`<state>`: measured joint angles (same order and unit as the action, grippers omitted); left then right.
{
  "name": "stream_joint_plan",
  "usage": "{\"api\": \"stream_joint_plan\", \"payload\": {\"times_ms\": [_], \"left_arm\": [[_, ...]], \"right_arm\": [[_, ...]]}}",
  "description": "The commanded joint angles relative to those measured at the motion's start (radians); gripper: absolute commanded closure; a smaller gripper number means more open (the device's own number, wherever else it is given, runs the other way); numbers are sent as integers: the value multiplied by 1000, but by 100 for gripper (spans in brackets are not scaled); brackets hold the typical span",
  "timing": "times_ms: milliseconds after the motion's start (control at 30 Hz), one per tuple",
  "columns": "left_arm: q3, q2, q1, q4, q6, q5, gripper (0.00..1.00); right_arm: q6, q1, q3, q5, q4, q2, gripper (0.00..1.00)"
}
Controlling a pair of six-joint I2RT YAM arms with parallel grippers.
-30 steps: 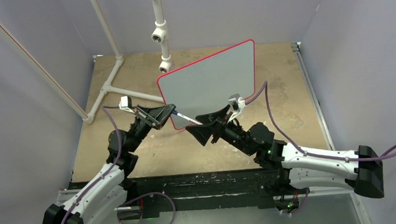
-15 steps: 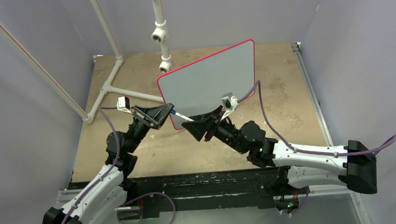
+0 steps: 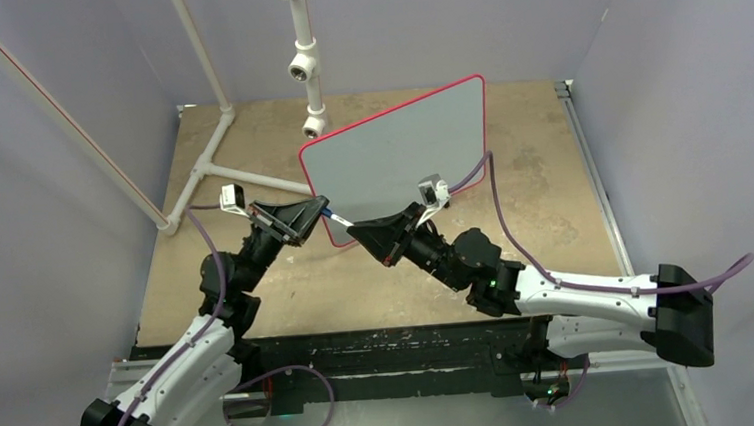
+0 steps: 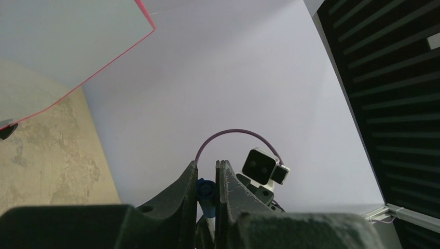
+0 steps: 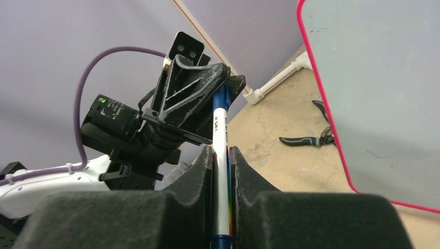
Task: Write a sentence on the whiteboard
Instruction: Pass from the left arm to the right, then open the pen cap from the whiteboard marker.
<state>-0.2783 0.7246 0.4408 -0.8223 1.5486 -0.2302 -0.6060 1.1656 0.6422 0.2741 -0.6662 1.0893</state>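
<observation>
The whiteboard, pale grey with a thin red frame, stands tilted at the middle of the table; its face also fills the right side of the right wrist view and a corner of the left wrist view. No sentence shows on it. A marker spans between both grippers just in front of the board's lower left corner. My left gripper is shut on the marker's blue end. My right gripper is shut on the marker's white barrel.
A white pipe frame lies on the table at the back left, and a pipe with fittings hangs down behind the board. Black-handled pliers lie on the tabletop beside the board's edge. Pale walls enclose the table on three sides.
My right gripper slid left toward the left gripper and closed on the marker's barrel. The left gripper kept its hold and barely moved.
</observation>
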Motion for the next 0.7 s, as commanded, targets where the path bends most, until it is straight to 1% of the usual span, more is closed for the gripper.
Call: {"api": "stream_joint_plan", "payload": {"times_ms": [0,33,167,433,667], "left_arm": [[8,-12,3,-8,-12,2,100],[10,-15,3,-7,-11,6,100],[11,-24,3,2,-13,29,100],[23,-48,-11,24,-27,134,100],[27,-93,-58,76,-36,201,100]], "right_arm": [[-14,5,64,24,-33,3,99],[-14,5,65,28,-26,3,100],[-5,5,51,47,-4,-14,100],[6,5,-28,38,1,-105,100],[2,5,-32,65,95,-133,100]]}}
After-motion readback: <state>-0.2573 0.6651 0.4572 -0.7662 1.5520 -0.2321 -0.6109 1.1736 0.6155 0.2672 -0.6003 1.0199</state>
